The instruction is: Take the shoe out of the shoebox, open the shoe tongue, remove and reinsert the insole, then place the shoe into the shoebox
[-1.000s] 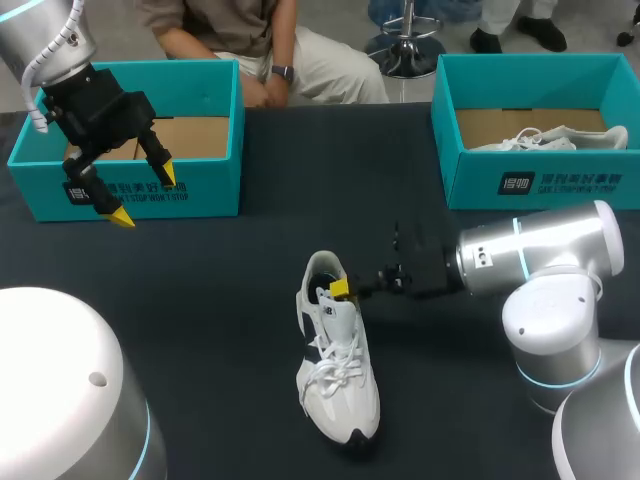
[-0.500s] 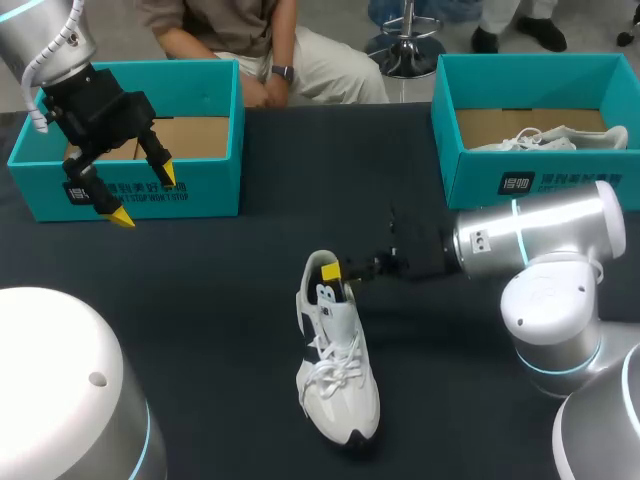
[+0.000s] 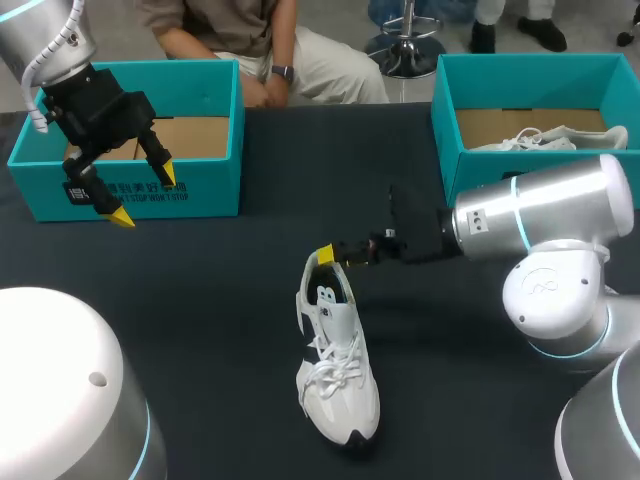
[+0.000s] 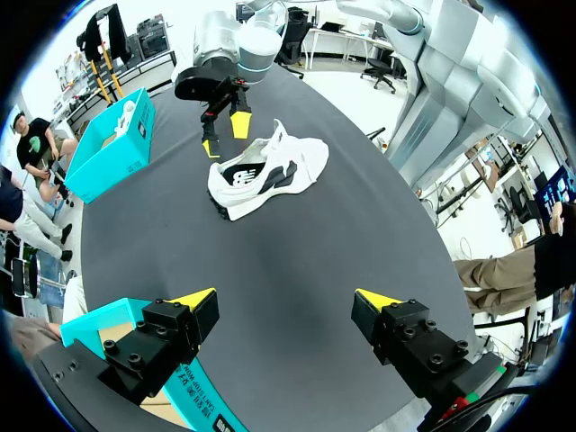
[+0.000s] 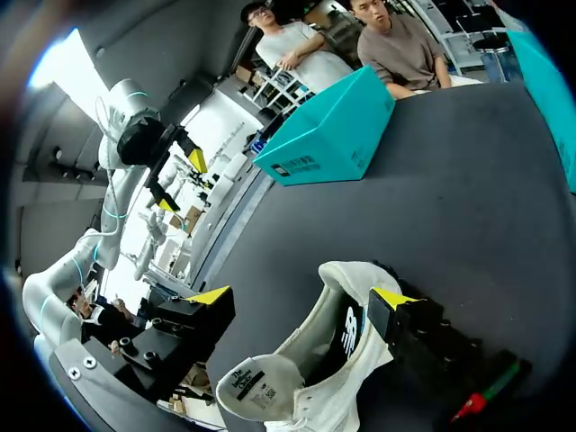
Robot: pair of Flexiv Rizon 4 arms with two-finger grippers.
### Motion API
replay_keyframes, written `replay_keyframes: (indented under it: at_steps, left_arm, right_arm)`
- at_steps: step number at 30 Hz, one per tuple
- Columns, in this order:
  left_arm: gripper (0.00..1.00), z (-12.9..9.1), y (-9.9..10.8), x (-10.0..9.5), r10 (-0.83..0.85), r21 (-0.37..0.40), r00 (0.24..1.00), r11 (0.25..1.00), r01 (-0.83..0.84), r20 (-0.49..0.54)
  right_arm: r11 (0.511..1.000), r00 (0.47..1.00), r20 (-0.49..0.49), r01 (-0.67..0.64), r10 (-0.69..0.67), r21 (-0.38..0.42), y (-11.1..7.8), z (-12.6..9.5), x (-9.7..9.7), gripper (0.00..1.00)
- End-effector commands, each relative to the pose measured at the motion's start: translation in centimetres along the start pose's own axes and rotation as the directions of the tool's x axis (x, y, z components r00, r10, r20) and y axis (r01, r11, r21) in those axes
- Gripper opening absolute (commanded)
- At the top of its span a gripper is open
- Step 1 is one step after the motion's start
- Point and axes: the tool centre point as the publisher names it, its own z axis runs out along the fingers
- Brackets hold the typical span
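A white sneaker with dark side panels (image 3: 337,350) lies upright mid-table, toe toward the near edge. My right gripper (image 3: 333,254) hovers at its heel, open. In the right wrist view the shoe's mouth (image 5: 335,337) sits just below and between the spread fingers of that gripper (image 5: 301,297), with neither finger touching it. My left gripper (image 3: 140,195) hangs open and empty in front of the left teal shoebox (image 3: 150,190). The left wrist view has the left gripper (image 4: 286,299) wide open, far from the sneaker (image 4: 261,166), with the right gripper (image 4: 225,133) at the shoe's heel.
A second teal shoebox (image 3: 540,175) stands at the back right with another white shoe (image 3: 540,138) inside. My right arm's silver body (image 3: 540,225) lies across the table's right side. Dark tabletop (image 3: 230,300) stretches between the boxes and around the sneaker.
My right gripper has opened and drawn back from the shoe's mouth toward the heel, letting go of the shoe. The sneaker stays where it was. The left arm has not moved.
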Motion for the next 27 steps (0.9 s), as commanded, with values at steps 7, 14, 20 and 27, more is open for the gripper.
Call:
replay_keyframes:
  at_steps: [7, 14, 20, 27]
  left_arm:
    - [1.00, 0.0, 0.0, 0.0, 0.000, -0.002, 1.000, 1.000, 0.000, -0.001]
    - [1.00, 0.0, 0.0, 0.0, 0.000, -0.002, 1.000, 1.000, 0.000, -0.001]
    - [1.00, 0.0, 0.0, 0.0, 0.000, -0.002, 1.000, 1.000, 0.000, -0.001]
    - [1.00, 0.0, 0.0, 0.0, 0.000, -0.002, 1.000, 1.000, 0.000, -0.001]
  right_arm:
    - [0.991, 0.878, 0.463, -0.133, 0.120, -0.005, 0.0, -1.6, 1.9, 1.00]
    - [0.985, 0.797, 0.593, -0.168, 0.119, 0.028, -0.2, -1.6, 2.3, 1.00]
    - [0.979, 0.726, 0.677, -0.202, 0.122, 0.041, -0.3, -1.4, 2.3, 1.00]
    - [0.972, 0.679, 0.722, -0.230, 0.128, 0.043, -0.4, -1.1, 2.4, 1.00]
